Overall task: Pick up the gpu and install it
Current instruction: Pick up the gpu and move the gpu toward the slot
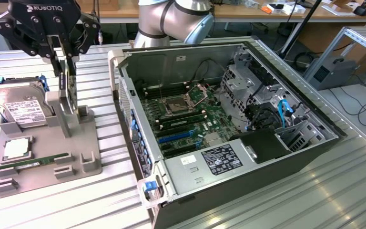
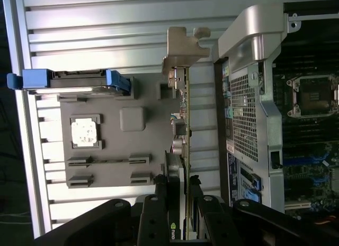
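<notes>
gpu upright in downward-pointing hand

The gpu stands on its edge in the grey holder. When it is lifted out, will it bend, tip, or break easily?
Probably stiff: the gpu shows a straight thin edge and a metal bracket. Standing tall and narrow in the grey holder, it would likely tip if unsupported. Exposed components suggest fragility where the gripper clamps its faces.
</notes>
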Robot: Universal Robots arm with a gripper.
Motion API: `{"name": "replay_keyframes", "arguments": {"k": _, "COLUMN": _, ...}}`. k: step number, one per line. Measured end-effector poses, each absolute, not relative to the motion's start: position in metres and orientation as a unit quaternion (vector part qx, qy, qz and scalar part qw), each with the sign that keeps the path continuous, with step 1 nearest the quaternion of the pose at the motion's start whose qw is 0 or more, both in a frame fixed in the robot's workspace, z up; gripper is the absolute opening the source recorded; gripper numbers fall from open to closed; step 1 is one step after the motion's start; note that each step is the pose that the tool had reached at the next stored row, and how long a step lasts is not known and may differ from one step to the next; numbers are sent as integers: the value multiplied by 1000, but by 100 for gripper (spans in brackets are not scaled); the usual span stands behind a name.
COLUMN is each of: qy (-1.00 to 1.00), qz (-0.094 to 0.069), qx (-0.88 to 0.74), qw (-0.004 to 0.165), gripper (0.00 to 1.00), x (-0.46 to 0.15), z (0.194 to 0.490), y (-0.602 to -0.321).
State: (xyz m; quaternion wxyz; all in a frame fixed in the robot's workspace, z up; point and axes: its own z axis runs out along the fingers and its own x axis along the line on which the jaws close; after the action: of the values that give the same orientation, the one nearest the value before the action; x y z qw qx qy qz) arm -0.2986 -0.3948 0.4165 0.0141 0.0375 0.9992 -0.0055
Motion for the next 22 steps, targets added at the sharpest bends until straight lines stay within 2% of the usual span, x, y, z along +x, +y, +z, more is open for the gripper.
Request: {"name": "replay_keyframes", "arguments": {"k": 22, "qy": 999, "qz": -4, "qx": 38, "qw": 14, "gripper": 27, "x": -299, "z": 426, "y": -395}}
